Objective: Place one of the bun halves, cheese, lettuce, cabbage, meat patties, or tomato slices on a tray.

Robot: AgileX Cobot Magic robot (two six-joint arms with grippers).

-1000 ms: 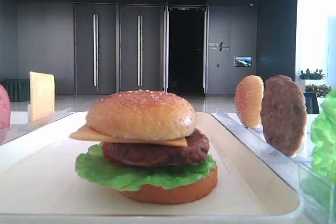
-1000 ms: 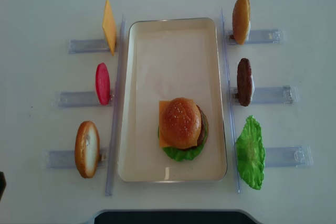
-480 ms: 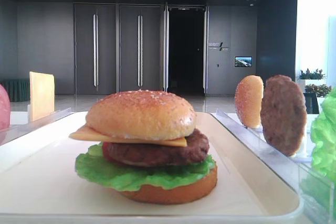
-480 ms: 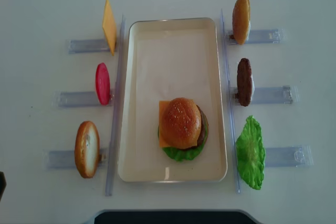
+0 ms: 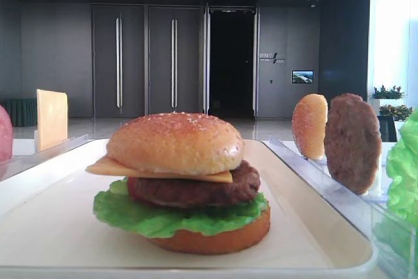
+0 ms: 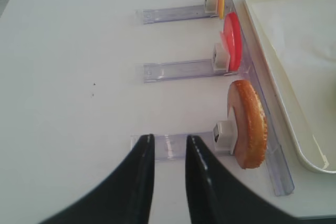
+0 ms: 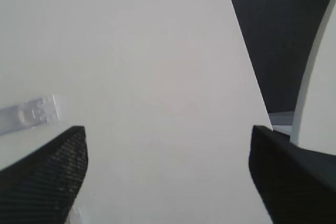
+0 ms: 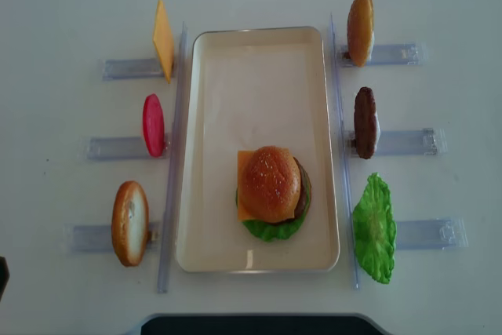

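White rectangular tray [image 8: 259, 45] holds a finished stack in its near half: flat orange-brown bottom bun [image 5: 215, 240], ruffled green lettuce leaf [image 5: 130, 217], dark-brown meat patty [image 5: 196, 191], square yellow cheese slice [image 5: 104, 166], and the sesame-speckled domed bun top [image 8: 269, 182] sitting level on top.

The one change over the last second is at the far right corner of the overhead view. A dark piece of the right arm showed there a second ago; it is now gone from that view. Nothing on the pale surface [image 8: 63, 5] has shifted.

The right end effector [image 7: 167, 129] is spread wide and empty. It hovers over bare surface near the edge, with only the tip of a clear plastic rack [image 7: 31, 114] below it.

The left end effector [image 6: 169, 139] has its fingers drawn close with a slim gap, pinching nothing. It points at the rack of the spare upright bun half [image 6: 247, 124].

The other spares stand upright in their racks:
- the pinkish-red tomato disc [image 8: 153, 125]
- the spare cheese square [image 8: 163, 39]
- the far upright bun half [image 8: 360, 29]
- the spare dark patty [image 8: 365, 121]
- the spare lettuce leaf [image 8: 374, 229]

I judge the bun placement done and the arm retreating, with no item in hand for any next placement.
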